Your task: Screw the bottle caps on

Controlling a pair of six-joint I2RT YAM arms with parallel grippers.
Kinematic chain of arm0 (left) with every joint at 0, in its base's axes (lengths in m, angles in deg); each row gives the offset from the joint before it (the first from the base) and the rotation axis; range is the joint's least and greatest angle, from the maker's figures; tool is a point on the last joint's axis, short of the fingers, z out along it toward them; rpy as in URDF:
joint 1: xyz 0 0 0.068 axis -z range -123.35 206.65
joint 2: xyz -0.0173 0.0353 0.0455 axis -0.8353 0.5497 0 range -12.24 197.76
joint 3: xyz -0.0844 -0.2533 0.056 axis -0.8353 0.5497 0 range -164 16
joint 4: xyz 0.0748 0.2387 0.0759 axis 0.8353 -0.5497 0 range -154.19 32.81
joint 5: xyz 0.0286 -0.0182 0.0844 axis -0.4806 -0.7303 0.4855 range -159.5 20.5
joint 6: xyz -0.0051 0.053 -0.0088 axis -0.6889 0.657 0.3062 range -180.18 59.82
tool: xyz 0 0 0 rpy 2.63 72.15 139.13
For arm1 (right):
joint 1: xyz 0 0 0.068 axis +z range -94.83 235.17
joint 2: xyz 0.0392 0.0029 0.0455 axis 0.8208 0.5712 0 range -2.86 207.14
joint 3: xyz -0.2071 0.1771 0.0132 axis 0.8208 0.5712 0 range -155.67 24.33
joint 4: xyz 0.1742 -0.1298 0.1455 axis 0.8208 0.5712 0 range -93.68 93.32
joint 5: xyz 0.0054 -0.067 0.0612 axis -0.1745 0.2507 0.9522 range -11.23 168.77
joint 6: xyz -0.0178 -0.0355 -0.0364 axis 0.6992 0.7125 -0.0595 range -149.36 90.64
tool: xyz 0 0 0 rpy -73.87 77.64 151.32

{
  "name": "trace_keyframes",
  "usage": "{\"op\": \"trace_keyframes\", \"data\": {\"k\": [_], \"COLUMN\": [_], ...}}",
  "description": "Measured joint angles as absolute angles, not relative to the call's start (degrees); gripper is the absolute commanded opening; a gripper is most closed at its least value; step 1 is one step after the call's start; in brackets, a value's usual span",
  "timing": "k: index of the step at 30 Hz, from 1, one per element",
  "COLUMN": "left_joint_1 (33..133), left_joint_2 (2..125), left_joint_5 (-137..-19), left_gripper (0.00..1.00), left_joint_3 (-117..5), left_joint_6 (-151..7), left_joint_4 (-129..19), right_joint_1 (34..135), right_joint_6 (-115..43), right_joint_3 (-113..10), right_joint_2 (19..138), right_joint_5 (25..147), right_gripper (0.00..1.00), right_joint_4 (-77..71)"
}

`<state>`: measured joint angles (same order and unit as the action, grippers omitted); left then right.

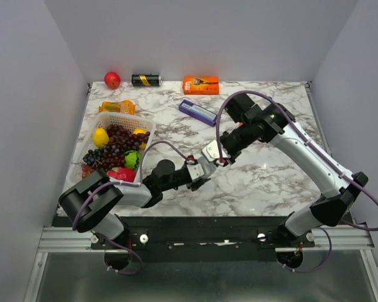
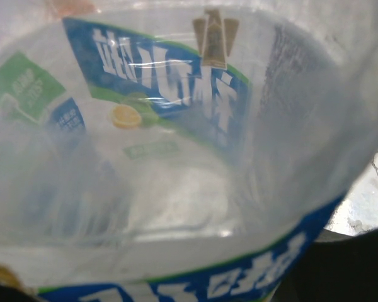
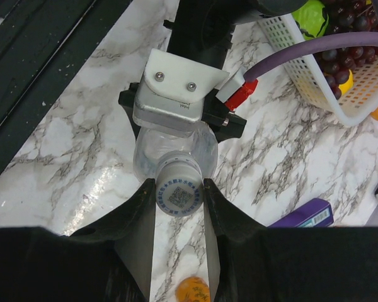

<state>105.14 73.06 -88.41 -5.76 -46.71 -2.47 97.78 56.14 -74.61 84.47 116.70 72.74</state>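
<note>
Left pincer [image 3: 176, 123] is clamped on the bottle [image 2: 176, 163], its black fingers pressed to either side of the thin, clear, slightly crinkled plastic wall. The wrist view fills with that translucent wall and a glossy printed film label in blue, green and white. The bottle sits between the two arms over the near middle of the veined white marble table [image 1: 271, 182]; whether it touches the stone I cannot tell. On its neck sits the whitish cap [image 3: 177, 189], a small round plastic disc with a printed square code on its flat top. Right pincer [image 3: 179, 207] is closed on that cap, a smooth dark finger against each side of its rim. Below those fingers an orange fruit [image 3: 194, 289], round and matte, lies on the marble apart from the bottle. Across the table, from the left: a white lattice plastic basket [image 1: 113, 118] of dark grapes [image 1: 116, 145], a flat purple box [image 1: 198, 112], and an orange carton [image 1: 200, 84].
</note>
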Motion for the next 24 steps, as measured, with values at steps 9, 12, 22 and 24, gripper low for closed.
{"op": "trace_keyframes", "data": {"k": [9, 12, 22, 24], "left_joint_1": [105.1, 105.1, 105.1, 105.1], "left_joint_2": [73.2, 73.3, 73.3, 73.3], "left_joint_5": [-88.0, -88.0, -85.4, -84.8], "left_gripper": [0.0, 0.0, 0.0, 0.0], "left_joint_3": [-4.2, -3.7, -1.8, -1.8], "left_joint_6": [-46.9, -46.9, -47.7, -48.0], "left_joint_4": [-1.0, -0.6, -0.5, -0.5], "right_joint_1": [98.0, 98.0, 98.1, 98.2], "right_joint_6": [56.1, 55.4, 47.7, 46.1], "right_joint_3": [-74.4, -73.9, -74.6, -74.7], "right_joint_2": [85.3, 85.3, 88.4, 88.4], "right_joint_5": [116.6, 116.6, 117.2, 117.1], "right_gripper": [0.31, 0.31, 0.32, 0.31], "right_joint_4": [72.7, 72.5, 71.5, 71.2]}}
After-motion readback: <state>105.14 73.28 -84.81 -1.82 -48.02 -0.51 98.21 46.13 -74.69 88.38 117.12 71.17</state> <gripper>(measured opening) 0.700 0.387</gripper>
